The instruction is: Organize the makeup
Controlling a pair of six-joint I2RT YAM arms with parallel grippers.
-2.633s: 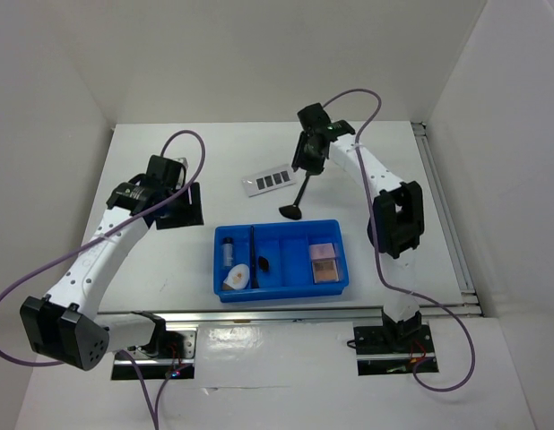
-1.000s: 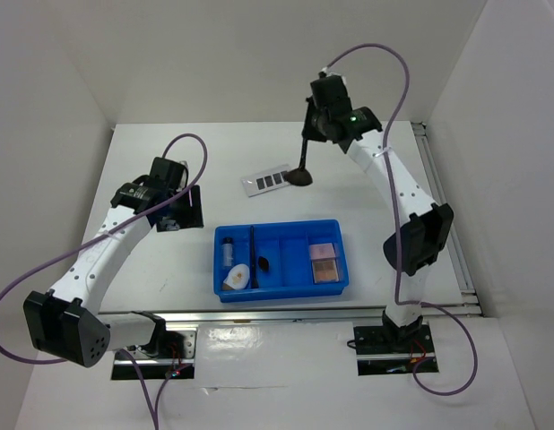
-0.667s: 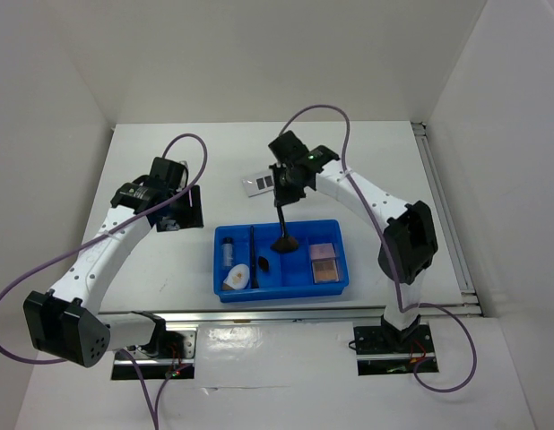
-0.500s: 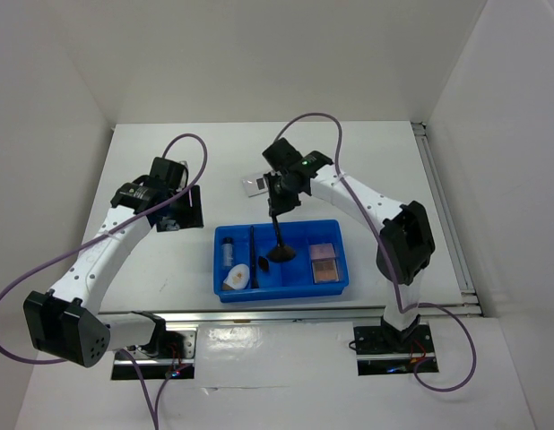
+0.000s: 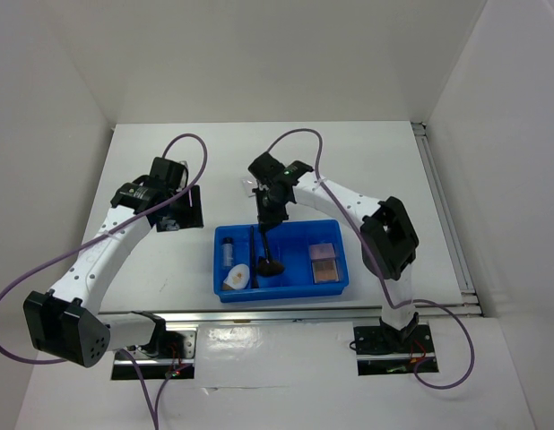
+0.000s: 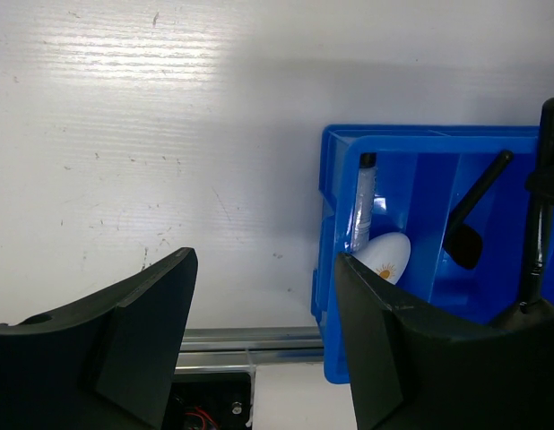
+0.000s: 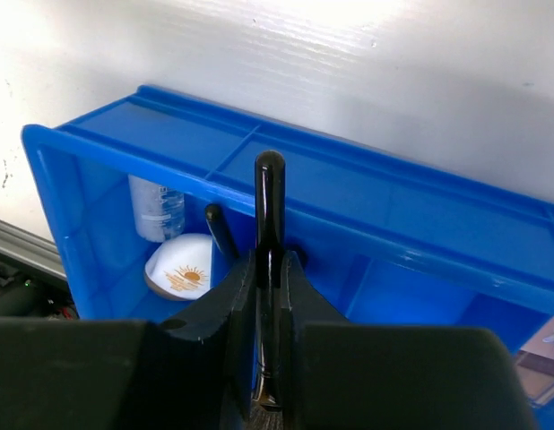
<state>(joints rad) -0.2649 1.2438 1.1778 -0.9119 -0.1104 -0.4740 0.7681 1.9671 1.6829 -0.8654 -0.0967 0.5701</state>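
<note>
A slim glossy black brush (image 7: 269, 202) is clamped in the right pincer (image 7: 269, 269). The left pincer (image 6: 264, 278) is seen spread, empty. An orange sun is printed on the white oval piece (image 7: 180, 276).

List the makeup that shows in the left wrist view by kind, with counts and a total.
Clear vial: 1
White oval piece: 1
Black brushes: 2, one gripped by the right hand
Dark teardrop-shaped piece: 1
Total: 5
</note>
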